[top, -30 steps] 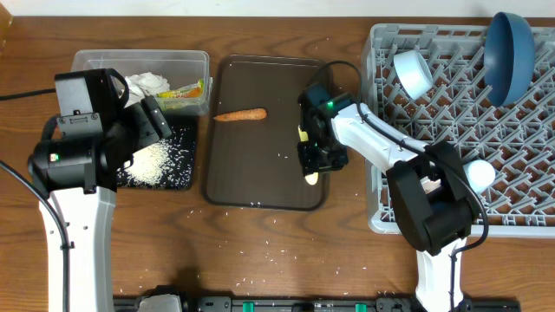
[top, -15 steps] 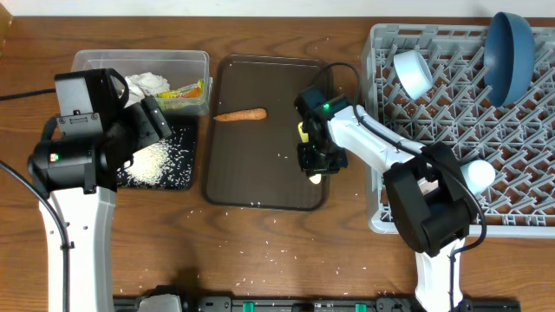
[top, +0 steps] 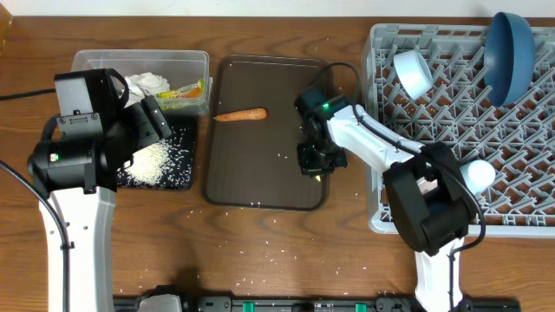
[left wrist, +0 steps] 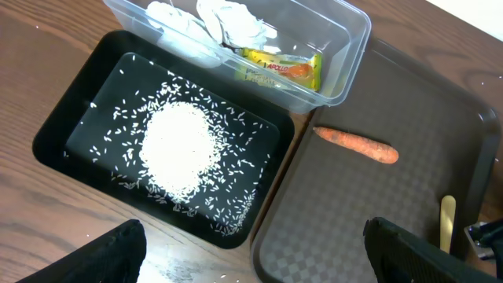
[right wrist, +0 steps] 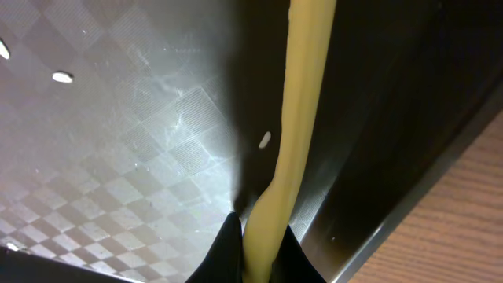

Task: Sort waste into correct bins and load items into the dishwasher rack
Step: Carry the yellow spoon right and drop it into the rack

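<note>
My right gripper (top: 314, 162) is low over the right side of the brown tray (top: 256, 173), shut on the pale yellow spoon (right wrist: 302, 94); its black fingertips (right wrist: 228, 240) pinch the handle. The spoon lies along the tray's right rim (left wrist: 447, 222). The carrot piece (top: 240, 114) lies on the tray's far part. My left gripper (left wrist: 255, 271) hangs open above the black tray (left wrist: 71, 110), which holds a heap of rice (left wrist: 179, 149). The clear tub (top: 139, 59) holds tissue (top: 146, 84) and a wrapper (top: 184, 91).
The grey dishwasher rack (top: 520, 199) fills the right side and holds a dark blue dish (top: 509, 54), a light blue cup (top: 413, 73) and a pale round item (top: 479, 174). Rice grains are scattered on the wooden table (top: 260, 251) in front of the trays.
My right gripper has shut on the spoon's handle. The left arm has not moved.
</note>
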`<state>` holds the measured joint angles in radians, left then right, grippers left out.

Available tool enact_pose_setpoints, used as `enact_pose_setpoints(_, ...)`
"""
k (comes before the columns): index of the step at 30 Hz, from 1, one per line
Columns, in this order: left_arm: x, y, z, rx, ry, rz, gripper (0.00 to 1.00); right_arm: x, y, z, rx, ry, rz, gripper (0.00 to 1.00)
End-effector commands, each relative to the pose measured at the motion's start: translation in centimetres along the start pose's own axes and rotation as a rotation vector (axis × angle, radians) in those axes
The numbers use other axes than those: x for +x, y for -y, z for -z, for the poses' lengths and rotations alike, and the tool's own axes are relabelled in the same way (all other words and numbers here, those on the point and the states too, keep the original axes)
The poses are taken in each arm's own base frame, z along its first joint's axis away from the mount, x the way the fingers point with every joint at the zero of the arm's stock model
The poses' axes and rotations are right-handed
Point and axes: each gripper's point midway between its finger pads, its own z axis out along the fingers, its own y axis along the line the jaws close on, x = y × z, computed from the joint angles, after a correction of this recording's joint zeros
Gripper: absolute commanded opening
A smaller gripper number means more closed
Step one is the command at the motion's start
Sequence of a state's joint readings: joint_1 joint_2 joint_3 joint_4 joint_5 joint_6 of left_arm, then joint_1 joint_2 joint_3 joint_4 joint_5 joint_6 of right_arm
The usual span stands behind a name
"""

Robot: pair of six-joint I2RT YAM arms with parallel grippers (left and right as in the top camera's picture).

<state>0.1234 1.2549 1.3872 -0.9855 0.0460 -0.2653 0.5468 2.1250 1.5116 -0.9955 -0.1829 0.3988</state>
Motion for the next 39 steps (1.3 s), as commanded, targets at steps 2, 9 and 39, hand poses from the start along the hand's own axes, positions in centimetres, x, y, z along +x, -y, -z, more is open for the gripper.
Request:
enact_pose_setpoints(2,-0.2,-0.1,0.3,-0.002,0.012,0.005,0.91,-2.7,-0.8,3.9,-0.010,0.109,0.063,0.01)
enact_pose_setpoints(9,-0.2,-0.1,0.3,-0.001,0.012,0.005,0.91,-4.6,2.2,16.9,0.084,0.405,0.101,0.01)
enact_pose_setpoints(39,-0.2,-0.1,0.3,-0.001,0.012,0.005,0.91,-1.6,16.7,14.7,0.277,0.294,-0.158,0.99)
